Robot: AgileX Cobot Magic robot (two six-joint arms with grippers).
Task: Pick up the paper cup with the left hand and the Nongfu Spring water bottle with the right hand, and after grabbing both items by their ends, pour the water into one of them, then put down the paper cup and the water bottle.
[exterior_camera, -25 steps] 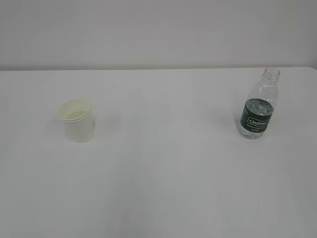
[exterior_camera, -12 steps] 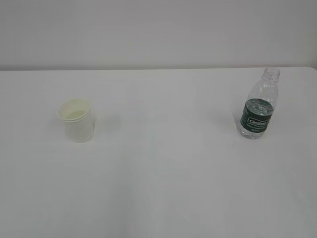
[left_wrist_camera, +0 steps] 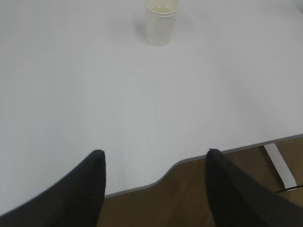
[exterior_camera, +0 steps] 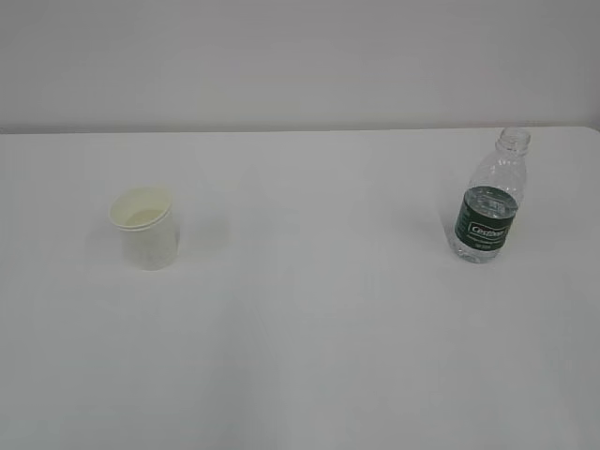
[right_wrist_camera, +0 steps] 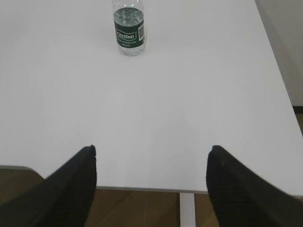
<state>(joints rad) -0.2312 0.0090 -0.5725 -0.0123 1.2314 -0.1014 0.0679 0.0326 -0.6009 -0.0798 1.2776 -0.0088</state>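
The white paper cup [exterior_camera: 145, 228] stands upright on the left of the white table [exterior_camera: 309, 309]; the left wrist view shows the paper cup [left_wrist_camera: 161, 21] far ahead. On the right stands the C'estbon water bottle [exterior_camera: 489, 202], capless, green label, partly filled with clear water. The bottle [right_wrist_camera: 128, 28] sits far ahead in the right wrist view. My left gripper [left_wrist_camera: 155, 153] hangs open over the table's near edge, nothing between its fingers. My right gripper [right_wrist_camera: 152, 149] is open too, empty, over the near edge. Neither arm shows in the exterior view.
The table's near edge [left_wrist_camera: 142, 188] has a curved notch, with brown floor [left_wrist_camera: 156, 203] below. A white table leg [right_wrist_camera: 187, 210] shows under the edge. The table's right edge [right_wrist_camera: 277, 66] runs well to the right of the bottle.
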